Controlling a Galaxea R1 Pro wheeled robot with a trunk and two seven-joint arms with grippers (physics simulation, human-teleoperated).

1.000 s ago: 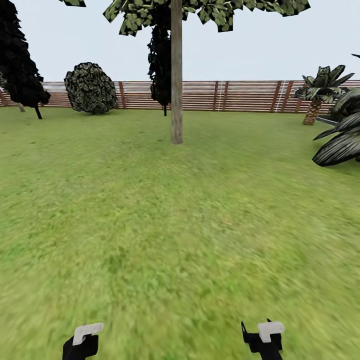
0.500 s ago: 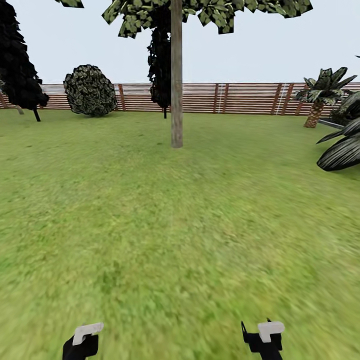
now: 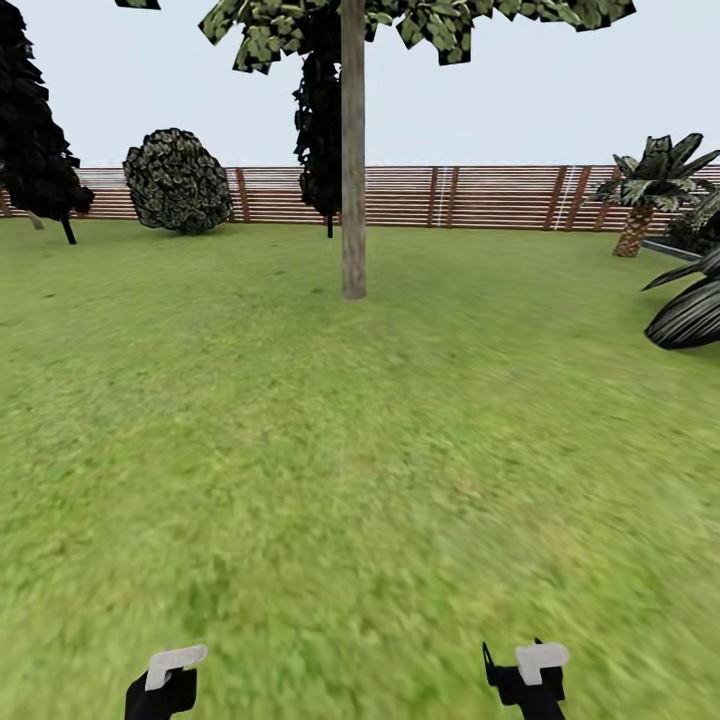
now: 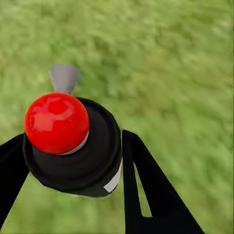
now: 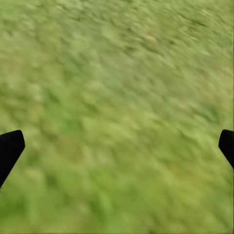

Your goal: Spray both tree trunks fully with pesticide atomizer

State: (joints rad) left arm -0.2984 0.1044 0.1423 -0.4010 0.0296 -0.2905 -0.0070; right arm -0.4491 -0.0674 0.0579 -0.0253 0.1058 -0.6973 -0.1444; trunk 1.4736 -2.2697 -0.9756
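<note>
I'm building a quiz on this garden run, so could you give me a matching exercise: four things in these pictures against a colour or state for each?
Things:
1. atomizer
2. right pincer
3. tree trunk
4. fence

Descriptions:
A. reddish-brown horizontal slats
B. open, over grass
C. black body, red top, held between the left pincer's fingers
D. pale, straight, upright on the lawn

Pairs: 1-C, 2-B, 3-D, 4-A

Round bush (image 3: 180,180), palm (image 3: 645,190), maybe cypress (image 3: 35,130).
</note>
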